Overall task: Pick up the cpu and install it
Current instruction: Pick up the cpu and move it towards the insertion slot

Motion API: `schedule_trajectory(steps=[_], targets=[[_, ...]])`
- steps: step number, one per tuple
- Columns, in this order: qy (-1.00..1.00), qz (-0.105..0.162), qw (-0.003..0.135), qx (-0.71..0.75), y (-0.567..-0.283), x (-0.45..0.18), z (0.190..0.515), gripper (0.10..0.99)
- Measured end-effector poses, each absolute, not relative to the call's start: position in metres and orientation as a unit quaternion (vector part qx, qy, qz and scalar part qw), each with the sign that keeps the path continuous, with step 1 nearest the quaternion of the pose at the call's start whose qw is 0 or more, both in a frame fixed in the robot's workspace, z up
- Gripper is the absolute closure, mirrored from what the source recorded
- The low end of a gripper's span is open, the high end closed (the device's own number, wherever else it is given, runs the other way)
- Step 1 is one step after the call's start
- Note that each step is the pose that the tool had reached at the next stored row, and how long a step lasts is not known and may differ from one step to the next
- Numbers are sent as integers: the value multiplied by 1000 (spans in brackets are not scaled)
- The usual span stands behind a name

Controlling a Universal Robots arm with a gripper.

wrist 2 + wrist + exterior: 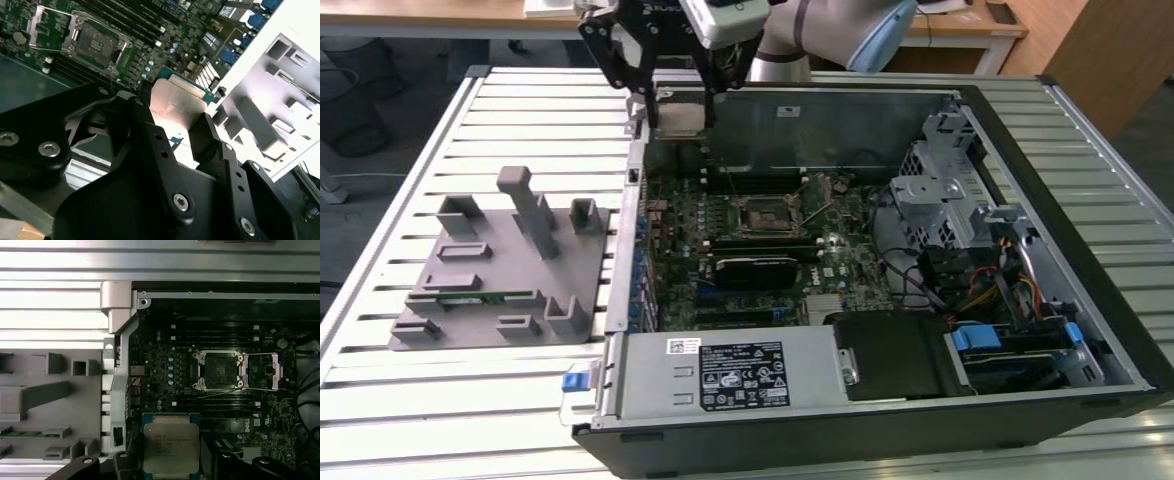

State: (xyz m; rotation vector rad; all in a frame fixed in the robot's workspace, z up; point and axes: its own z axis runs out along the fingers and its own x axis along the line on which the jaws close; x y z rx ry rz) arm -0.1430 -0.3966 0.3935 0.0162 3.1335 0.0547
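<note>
My gripper [678,112] hangs above the far left corner of the open computer case [1067,250], shut on the cpu [683,110]. The cpu is a flat square chip with a silvery top and a thin green edge, held by two opposite edges between the black fingers [150,140]. In both wrist views the cpu [177,102] [171,442] sits between the fingers with its metal top showing. The black socket [761,215] [219,369] [97,42] lies on the motherboard with its metal frame swung open. It is apart from the chip, lower down and further inside the case.
A grey holder block [494,260] with posts and slots lies on the slatted table at the exterior view's left, with a green memory stick [467,295] in it. Inside the case are a power supply [720,375], a drive cage [947,180] and cables [974,290].
</note>
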Motion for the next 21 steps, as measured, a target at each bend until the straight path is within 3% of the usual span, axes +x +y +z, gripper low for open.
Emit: schedule_trajectory(steps=[21], targets=[[1000, 18, 4, 5, -362, -91, 380, 545]])
